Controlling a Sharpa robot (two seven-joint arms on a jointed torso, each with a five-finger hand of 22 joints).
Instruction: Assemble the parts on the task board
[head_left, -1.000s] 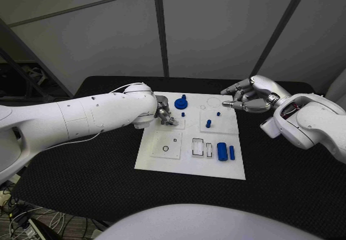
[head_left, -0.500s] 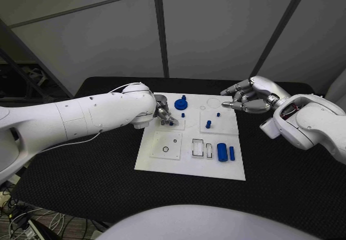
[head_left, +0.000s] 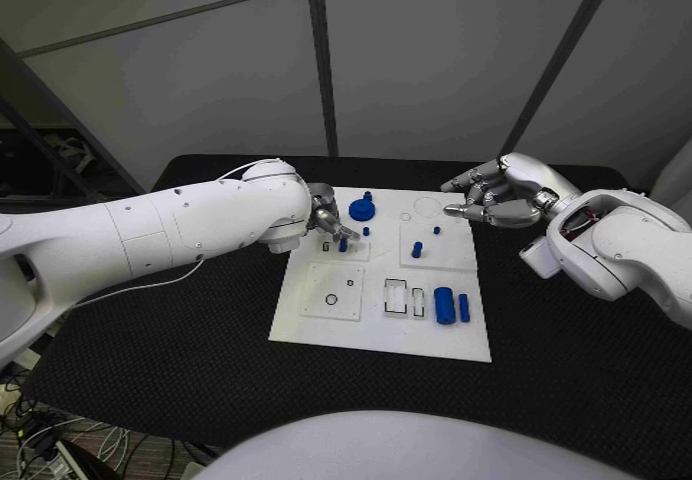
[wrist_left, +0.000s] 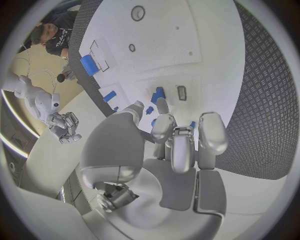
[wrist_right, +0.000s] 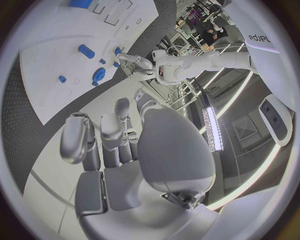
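Note:
The white task board (head_left: 372, 335) lies mid-table. My left hand (head_left: 326, 216) hovers over its far left part, fingertips (wrist_left: 162, 104) just behind a small blue peg (head_left: 343, 243) that stands beside a narrow slot (wrist_left: 181, 92); nothing sits between thumb and fingers. Close by are a round blue knobbed part (head_left: 362, 208), a short peg (head_left: 366, 230), a taller peg (head_left: 417, 247) and another small peg (head_left: 436, 230). Two blue cylinders (head_left: 451, 303) lie at the board's right. My right hand (head_left: 498, 200) hangs over the board's far right corner, fingers loosely bent, holding nothing.
The board carries a square plate with a round hole (head_left: 335, 297) and rectangular recesses (head_left: 401, 294) near its front half. Black table (head_left: 173, 330) surrounds the board on all sides. My left forearm (head_left: 188, 235) lies across the table's left side.
My left hand has drawn back towards the board's far edge, uncovering the small blue peg that now stands by the slot. The right hand has stayed where it was.

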